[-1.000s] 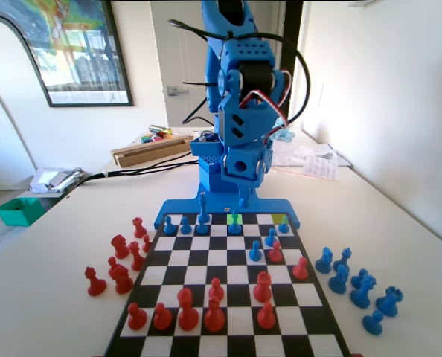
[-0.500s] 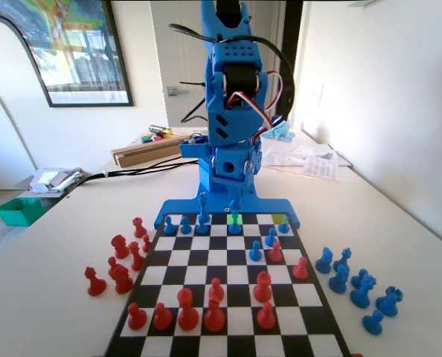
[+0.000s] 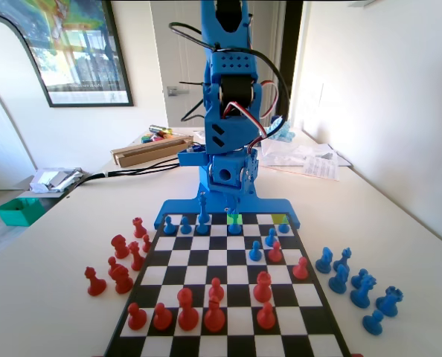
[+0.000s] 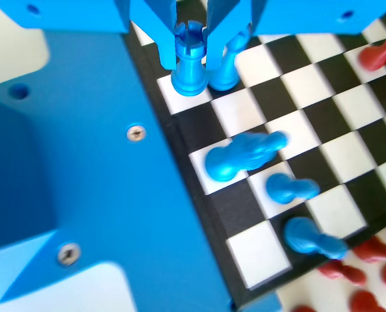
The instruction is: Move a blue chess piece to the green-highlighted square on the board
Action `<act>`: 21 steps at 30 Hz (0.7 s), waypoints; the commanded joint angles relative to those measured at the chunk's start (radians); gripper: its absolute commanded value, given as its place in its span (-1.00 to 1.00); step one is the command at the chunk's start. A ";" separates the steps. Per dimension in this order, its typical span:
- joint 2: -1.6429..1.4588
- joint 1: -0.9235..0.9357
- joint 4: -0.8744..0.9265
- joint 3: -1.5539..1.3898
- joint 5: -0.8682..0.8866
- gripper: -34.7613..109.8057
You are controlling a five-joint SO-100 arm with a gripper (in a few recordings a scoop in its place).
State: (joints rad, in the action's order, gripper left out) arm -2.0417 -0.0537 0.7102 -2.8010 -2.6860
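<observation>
- Standing on the green-highlighted square (image 3: 234,219) in the board's (image 3: 228,297) far row, the blue chess piece (image 4: 189,58) sat between the hand's (image 4: 192,52) narrow jaws.
- Opening slowly and lifting straight up would have kept it from tipping.

board (image 3: 228,290) black-white chequered | green-highlighted square (image 3: 234,219) bright green

The blue chess piece (image 4: 190,62), stubby with a round base and a notched, castle-like top, stands upright on a back-row square at the edge of the board (image 3: 228,286). In the fixed view it (image 3: 235,216) rests on the green-highlighted square (image 3: 234,220), in the black-and-white board's far row beside its black edge.
</observation>
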 commanded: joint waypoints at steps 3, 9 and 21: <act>0.003 -0.020 -0.057 -0.035 0.003 -0.51; 0.011 -0.028 -0.091 -0.055 0.008 -0.51; 0.014 -0.044 -0.153 -0.074 0.032 -0.44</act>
State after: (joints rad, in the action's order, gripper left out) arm -2.0249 -0.0813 0.5706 -2.8639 -2.6569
